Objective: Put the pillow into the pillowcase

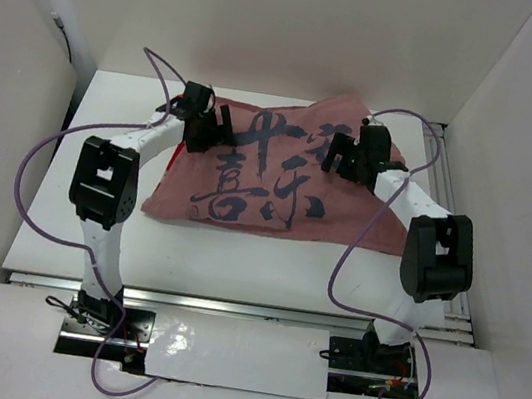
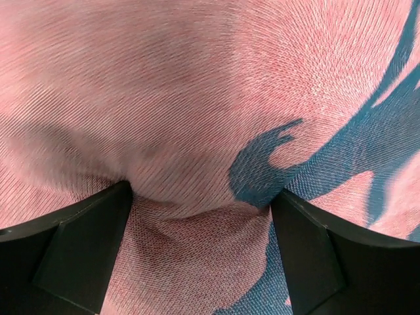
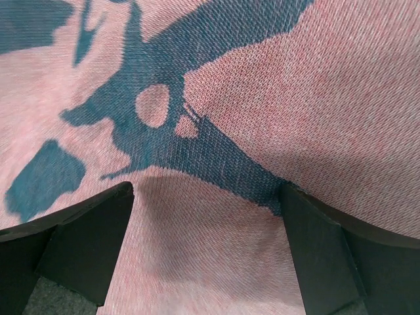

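While the dusty pink fabric pillowcase (image 1: 270,175) with dark calligraphy marks lies kinda puffy toward the white tabletop's (image 1: 237,256) far edge, left gripper (image 2: 202,193) and right gripper (image 3: 207,189) both sit spread wide, fingertips pressing into its cloth.

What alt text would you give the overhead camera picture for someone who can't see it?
A dusty pink pillowcase with dark calligraphy lies spread on a white table. Two robot arms reach over it from the near edge, the open left claw and open right claw down at its far half.
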### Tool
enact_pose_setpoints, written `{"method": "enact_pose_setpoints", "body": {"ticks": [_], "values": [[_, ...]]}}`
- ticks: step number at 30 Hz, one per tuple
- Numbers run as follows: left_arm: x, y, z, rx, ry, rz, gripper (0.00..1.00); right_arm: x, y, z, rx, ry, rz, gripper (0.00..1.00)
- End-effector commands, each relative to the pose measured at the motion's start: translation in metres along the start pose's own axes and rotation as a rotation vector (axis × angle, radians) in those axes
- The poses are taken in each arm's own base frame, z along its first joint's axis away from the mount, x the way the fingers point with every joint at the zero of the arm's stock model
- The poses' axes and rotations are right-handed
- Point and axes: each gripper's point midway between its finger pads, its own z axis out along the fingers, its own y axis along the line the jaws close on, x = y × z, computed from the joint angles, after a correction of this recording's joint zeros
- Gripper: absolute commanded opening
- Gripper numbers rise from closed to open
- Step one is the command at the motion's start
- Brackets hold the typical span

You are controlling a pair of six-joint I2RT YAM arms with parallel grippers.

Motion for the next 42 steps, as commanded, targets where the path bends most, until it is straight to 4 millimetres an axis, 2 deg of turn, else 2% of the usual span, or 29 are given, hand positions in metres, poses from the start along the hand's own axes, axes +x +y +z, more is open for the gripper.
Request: {"method": "enact_pose_setpoints", "body": {"ticks": [1, 2, 3, 5, 6, 8, 9, 10, 11, 12, 13, 14, 15, 16, 17, 18, 19, 20, 21, 22, 26, 29, 30, 33, 36, 39, 40, 41, 42], "values": [[-0.026, 0.004, -0.006, -0.014, -0.041, 0.016, 0.99, -0.037, 0.002, -0.013, -0.038, -0.047, 0.022, 1.0], [-0.039, -0.002, -0.026, -0.011, -0.087, 0.031, 0.99, -0.056, 0.004, -0.018, -0.053, -0.085, 0.026, 1.0], [-0.051, 0.006, -0.038, -0.05, -0.138, 0.024, 0.99, -0.065, 0.009, -0.023, -0.07, -0.105, 0.012, 1.0], [-0.054, 0.014, -0.062, -0.082, -0.172, 0.016, 0.99, -0.081, 0.012, -0.033, -0.086, -0.144, 0.013, 1.0], [-0.071, 0.021, -0.094, -0.101, -0.247, -0.017, 0.99, -0.088, 0.015, -0.042, -0.094, -0.167, 0.011, 1.0], [-0.054, 0.048, -0.114, -0.18, -0.244, -0.088, 0.99, -0.092, 0.012, -0.052, -0.093, -0.186, 0.015, 1.0], [-0.052, 0.07, -0.126, -0.246, -0.269, -0.137, 0.99, -0.092, 0.008, -0.057, -0.087, -0.192, 0.02, 1.0], [-0.033, 0.086, -0.143, -0.283, -0.271, -0.204, 0.99, -0.094, 0.009, -0.071, -0.084, -0.212, 0.04, 1.0], [-0.015, 0.103, -0.152, -0.336, -0.25, -0.248, 0.99, -0.084, 0.001, -0.072, -0.071, -0.196, 0.047, 1.0], [-0.006, 0.124, -0.159, -0.392, -0.266, -0.326, 0.99, -0.088, -0.005, -0.086, -0.057, -0.227, 0.068, 1.0], [0.021, 0.141, -0.167, -0.426, -0.25, -0.36, 0.99, -0.085, -0.006, -0.091, -0.052, -0.233, 0.087, 1.0], [0.032, 0.157, -0.173, -0.457, -0.247, -0.41, 0.99, -0.073, -0.023, -0.092, -0.011, -0.216, 0.115, 1.0], [0.045, 0.163, -0.173, -0.458, -0.229, -0.438, 0.99, -0.071, -0.024, -0.097, -0.006, -0.224, 0.139, 1.0], [0.07, 0.175, -0.168, -0.475, -0.194, -0.467, 0.99, -0.074, -0.029, -0.11, 0.01, -0.248, 0.161, 1.0], [0.075, 0.174, -0.17, -0.453, -0.202, -0.468, 0.99, -0.063, -0.043, -0.112, 0.056, -0.238, 0.185, 1.0], [0.078, 0.176, -0.168, -0.434, -0.209, -0.478, 0.99, -0.061, -0.045, -0.116, 0.067, -0.248, 0.197, 1.0], [0.098, 0.178, -0.16, -0.416, -0.162, -0.468, 0.98, -0.065, -0.05, -0.128, 0.079, -0.283, 0.23, 1.0], [0.099, 0.175, -0.159, -0.39, -0.17, -0.468, 0.96, -0.056, -0.062, -0.128, 0.12, -0.274, 0.253, 1.0], [0.103, 0.175, -0.155, -0.375, -0.164, -0.459, 0.96, -0.051, -0.062, -0.131, 0.122, -0.269, 0.253, 1.0], [0.099, 0.172, -0.154, -0.349, -0.184, -0.457, 0.94, -0.055, -0.068, -0.139, 0.136, -0.296, 0.283, 1.0], [0.104, 0.168, -0.142, -0.274, -0.208, -0.454, 0.89, -0.032, -0.086, -0.144, 0.191, -0.255, 0.316, 1.0], [0.107, 0.169, -0.13, -0.222, -0.261, -0.462, 0.89, -0.01, -0.118, -0.144, 0.285, -0.201, 0.351, 1.0], [0.1, 0.166, -0.129, -0.204, -0.287, -0.458, 0.89, -0.006, -0.122, -0.145, 0.298, -0.187, 0.358, 1.0], [0.1, 0.175, -0.117, -0.249, -0.268, -0.486, 0.87, 0.011, -0.132, -0.146, 0.325, -0.14, 0.367, 1.0], [0.099, 0.18, -0.103, -0.287, -0.233, -0.502, 0.83, 0.012, -0.133, -0.151, 0.319, -0.152, 0.373, 1.0], [0.093, 0.177, -0.091, -0.268, -0.22, -0.514, 0.71, 0.013, -0.14, -0.154, 0.349, -0.163, 0.379, 1.0], [0.103, 0.183, -0.083, -0.292, -0.186, -0.518, 0.68, 0.021, -0.143, -0.153, 0.365, -0.145, 0.381, 1.0], [0.099, 0.182, -0.08, -0.293, -0.184, -0.518, 0.64, 0.024, -0.146, -0.153, 0.374, -0.139, 0.387, 1.0], [0.094, 0.181, -0.078, -0.29, -0.188, -0.518, 0.55, 0.024, -0.146, -0.153, 0.374, -0.139, 0.388, 1.0]]}}
